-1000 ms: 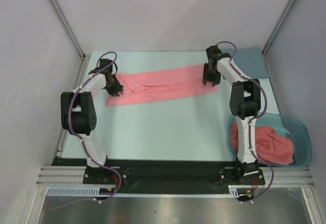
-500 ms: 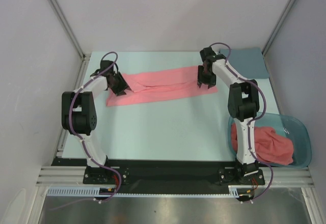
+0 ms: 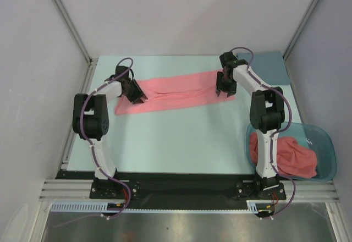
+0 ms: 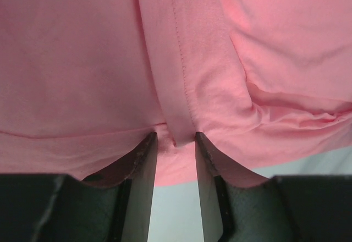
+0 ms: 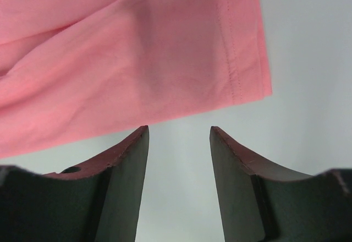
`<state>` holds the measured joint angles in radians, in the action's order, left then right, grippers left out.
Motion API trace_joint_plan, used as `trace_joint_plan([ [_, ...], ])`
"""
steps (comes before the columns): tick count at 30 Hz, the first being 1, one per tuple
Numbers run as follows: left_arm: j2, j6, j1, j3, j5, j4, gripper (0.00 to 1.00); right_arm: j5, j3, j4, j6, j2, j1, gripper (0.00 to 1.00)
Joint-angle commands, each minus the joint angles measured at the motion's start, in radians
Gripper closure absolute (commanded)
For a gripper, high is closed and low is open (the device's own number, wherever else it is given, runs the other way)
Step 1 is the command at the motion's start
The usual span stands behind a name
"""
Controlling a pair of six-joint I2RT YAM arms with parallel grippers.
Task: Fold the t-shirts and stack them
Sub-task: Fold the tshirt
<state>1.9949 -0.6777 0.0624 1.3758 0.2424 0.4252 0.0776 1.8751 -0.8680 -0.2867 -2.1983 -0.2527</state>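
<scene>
Long pink shirt (image 3: 176, 92) lies flat.
Left gripper (image 3: 137, 95) at its 9 o'clock end, right gripper (image 3: 223, 92) at 3 o'clock.

Robot lab cell: white panel walls (image 3: 181, 16), aluminium frame rails (image 3: 165, 188), pale-green table (image 3: 176, 137).

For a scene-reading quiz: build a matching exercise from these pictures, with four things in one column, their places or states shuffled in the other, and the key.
1. long t-shirt
2. teal tub
3. grey-blue cloth
4. right gripper

A. far right corner of the table
B. jaws open above bare table, beside a pink hem
C. stretched in a strip across the far half
D. near right side, crumpled pink t-shirts inside

Pairs: 1-C, 2-D, 3-A, 4-B
</scene>
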Motion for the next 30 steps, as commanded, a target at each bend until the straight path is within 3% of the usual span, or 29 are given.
trace_joint_plan([
  [1,0.016,-0.023,0.013,0.043,0.026,-0.036,0.62,-0.013,-0.004,0.017,-0.011,0.061,0.004,0.46],
  [11,0.042,0.003,0.028,0.138,-0.003,-0.01,0.8,-0.004,-0.071,0.032,-0.006,0.104,0.007,0.46],
  [14,0.053,0.004,0.036,0.161,-0.002,-0.014,0.89,-0.002,-0.102,0.04,-0.006,0.115,0.006,0.46],
  [16,0.07,0.015,0.046,0.187,0.001,-0.011,0.99,-0.002,-0.111,0.041,-0.008,0.118,0.007,0.47],
  [30,0.243,-0.005,0.083,0.448,0.06,-0.057,1.0,0.013,-0.145,0.021,-0.019,0.135,0.0,0.47],
])
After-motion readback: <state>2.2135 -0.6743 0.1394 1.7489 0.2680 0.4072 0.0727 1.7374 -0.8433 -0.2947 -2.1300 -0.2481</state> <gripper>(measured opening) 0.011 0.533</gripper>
